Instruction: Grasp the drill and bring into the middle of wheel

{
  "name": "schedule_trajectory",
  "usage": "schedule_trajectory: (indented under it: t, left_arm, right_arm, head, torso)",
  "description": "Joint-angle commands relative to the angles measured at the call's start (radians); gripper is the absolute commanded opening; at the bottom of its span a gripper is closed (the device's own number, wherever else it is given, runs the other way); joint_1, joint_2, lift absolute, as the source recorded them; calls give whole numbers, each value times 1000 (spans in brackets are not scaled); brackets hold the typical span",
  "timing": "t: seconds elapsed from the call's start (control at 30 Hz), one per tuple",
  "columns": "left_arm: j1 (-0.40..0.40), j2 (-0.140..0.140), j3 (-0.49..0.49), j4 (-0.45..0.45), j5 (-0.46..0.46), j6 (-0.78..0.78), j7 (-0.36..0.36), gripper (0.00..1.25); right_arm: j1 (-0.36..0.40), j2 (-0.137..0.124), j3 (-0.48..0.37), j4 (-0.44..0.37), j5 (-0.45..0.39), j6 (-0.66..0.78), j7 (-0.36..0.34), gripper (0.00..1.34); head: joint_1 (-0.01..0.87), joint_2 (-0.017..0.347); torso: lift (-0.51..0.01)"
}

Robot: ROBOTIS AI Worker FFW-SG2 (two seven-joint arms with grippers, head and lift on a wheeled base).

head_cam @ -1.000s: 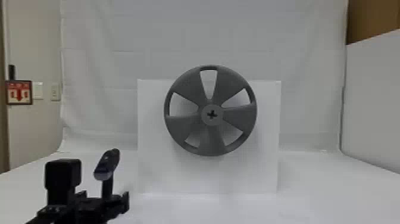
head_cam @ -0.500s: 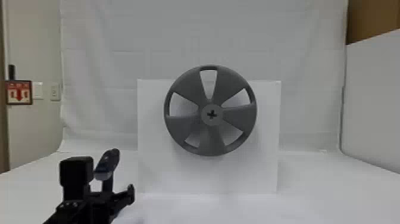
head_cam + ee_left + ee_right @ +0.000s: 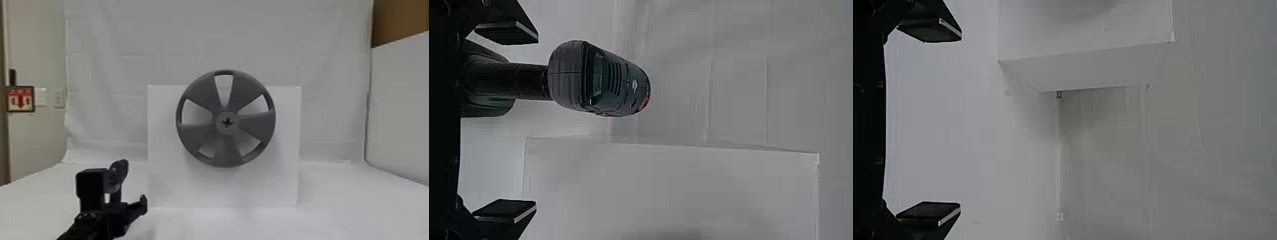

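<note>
And there's the drill (image 3: 119, 174), head view's lower left, rigid, probably hefty, its handle (image 3: 532, 81) inviting the widely spread left gripper (image 3: 536, 121)!

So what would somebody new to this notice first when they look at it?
Probably the big dark gray wheel, upright near the middle of the head view against a white panel, with a cross-shaped hole at its hub. Next, the dark drill with its small red patch, upright at the open left gripper, on the robot's left.
</note>
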Motion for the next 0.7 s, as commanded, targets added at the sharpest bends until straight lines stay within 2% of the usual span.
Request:
schedule_trajectory:
  t: [0.0,0.67]
  left_arm:
    - [-16,-4,-2,40,-5,-25,7,1134]
    - [-70,-9,-18,169,-32,-110,38,1128]
  right_arm:
    - [-1,-5,0,-1,-10,0,0,1235]
    - [2,-10,-3,-1,-19,0,0,1235]
  head:
    - [54,31]
    - [54,31]
  torso:
    - [-403]
    - [-403]
